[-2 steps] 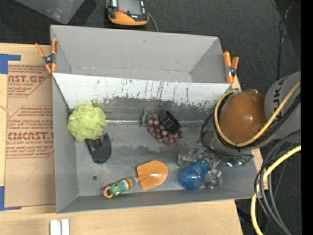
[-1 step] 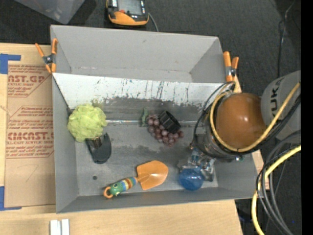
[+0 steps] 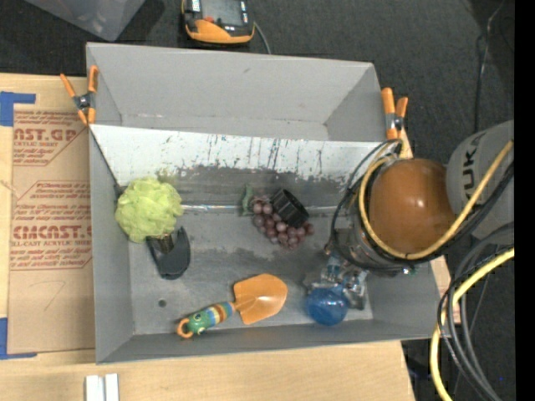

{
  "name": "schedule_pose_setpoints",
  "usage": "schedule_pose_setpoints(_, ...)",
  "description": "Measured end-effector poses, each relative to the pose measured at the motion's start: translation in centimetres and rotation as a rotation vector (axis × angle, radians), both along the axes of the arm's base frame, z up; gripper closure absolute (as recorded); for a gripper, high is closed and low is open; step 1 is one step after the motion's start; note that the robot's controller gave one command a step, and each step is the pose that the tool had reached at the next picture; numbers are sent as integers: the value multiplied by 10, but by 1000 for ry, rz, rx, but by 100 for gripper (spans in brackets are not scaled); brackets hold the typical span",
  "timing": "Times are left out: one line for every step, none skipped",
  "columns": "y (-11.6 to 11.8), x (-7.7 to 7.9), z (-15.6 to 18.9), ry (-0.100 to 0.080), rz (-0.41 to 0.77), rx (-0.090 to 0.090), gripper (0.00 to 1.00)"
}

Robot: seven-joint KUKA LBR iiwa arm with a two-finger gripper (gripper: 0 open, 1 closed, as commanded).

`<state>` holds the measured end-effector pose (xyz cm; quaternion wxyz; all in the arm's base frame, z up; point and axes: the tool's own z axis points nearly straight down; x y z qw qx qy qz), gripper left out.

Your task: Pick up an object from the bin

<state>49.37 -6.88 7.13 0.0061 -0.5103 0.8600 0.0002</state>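
Hanging over a round blue ball (image 3: pixel 325 309) in the bin (image 3: pixel 217 253) near its right wall, the tool (image 3: pixel 344 281) hides its grip state.

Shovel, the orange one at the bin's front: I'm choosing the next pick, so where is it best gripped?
Probably the thin striped handle, from straight above, closing across its width. The shovel lies flat with bare floor beside the handle; the blade looks too broad.
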Motion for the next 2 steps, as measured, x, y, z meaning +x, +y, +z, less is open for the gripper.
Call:
schedule_pose_setpoints(1,-2,17,9,0,1,100)
schedule_pose_setpoints(1,-1,36,7,0,1,100)
